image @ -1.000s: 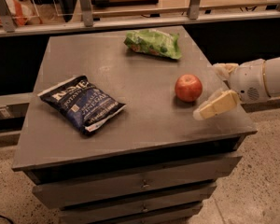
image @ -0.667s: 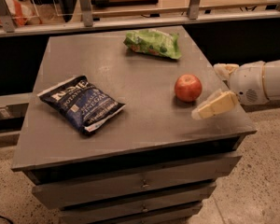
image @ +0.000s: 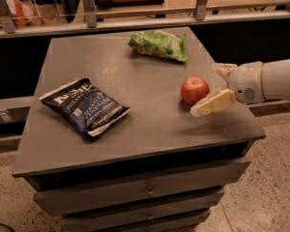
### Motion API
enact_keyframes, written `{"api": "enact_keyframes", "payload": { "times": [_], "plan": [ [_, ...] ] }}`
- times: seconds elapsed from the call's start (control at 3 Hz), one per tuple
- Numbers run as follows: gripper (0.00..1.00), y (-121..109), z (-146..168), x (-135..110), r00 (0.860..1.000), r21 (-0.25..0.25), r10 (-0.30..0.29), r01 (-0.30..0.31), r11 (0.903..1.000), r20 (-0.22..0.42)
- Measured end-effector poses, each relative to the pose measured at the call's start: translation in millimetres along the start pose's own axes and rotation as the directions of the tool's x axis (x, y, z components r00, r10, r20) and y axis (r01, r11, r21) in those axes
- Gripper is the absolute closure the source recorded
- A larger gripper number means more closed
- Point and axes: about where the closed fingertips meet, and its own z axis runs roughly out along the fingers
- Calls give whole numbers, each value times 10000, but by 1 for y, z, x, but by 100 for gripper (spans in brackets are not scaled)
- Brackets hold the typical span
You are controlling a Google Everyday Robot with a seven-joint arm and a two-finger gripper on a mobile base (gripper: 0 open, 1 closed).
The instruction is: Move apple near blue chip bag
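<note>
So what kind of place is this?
Probably an office snack area or lab: a grey drawer cabinet, speckled floor, a glass-railed counter behind. The gripper sits at the cabinet's right edge, open beside the apple.

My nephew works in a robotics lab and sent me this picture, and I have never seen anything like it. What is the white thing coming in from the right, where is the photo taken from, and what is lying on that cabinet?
The white thing is a robot arm. It ends in a gripper, a simple hand with two pale fingers. There is only one picture, looking down on the grey cabinet top from above its drawer side; what carries the camera does not show. Three things lie on the top: a red apple near the right edge, a dark blue chip bag on the left, and a green snack bag at the back. The gripper is open at the apple, with one finger behind it and one in front. Nothing is held yet.
</note>
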Motion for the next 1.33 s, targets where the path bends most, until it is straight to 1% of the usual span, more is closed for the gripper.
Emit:
{"api": "enact_keyframes", "payload": {
  "times": [0.33, 0.67, 1.0, 1.33],
  "plan": [
    [0, -4, 15, 0, 9996, -568, 185, -172, 9982, 232],
    [18, -3, 26, 7, 9991, -1009, 370, -348, 9943, 207],
    [42, -3, 30, 10, 9989, -1242, 425, -395, 9915, 218],
    [65, 5, 46, -3, 9981, -1836, 253, -145, 9829, 567]
  ]
}}
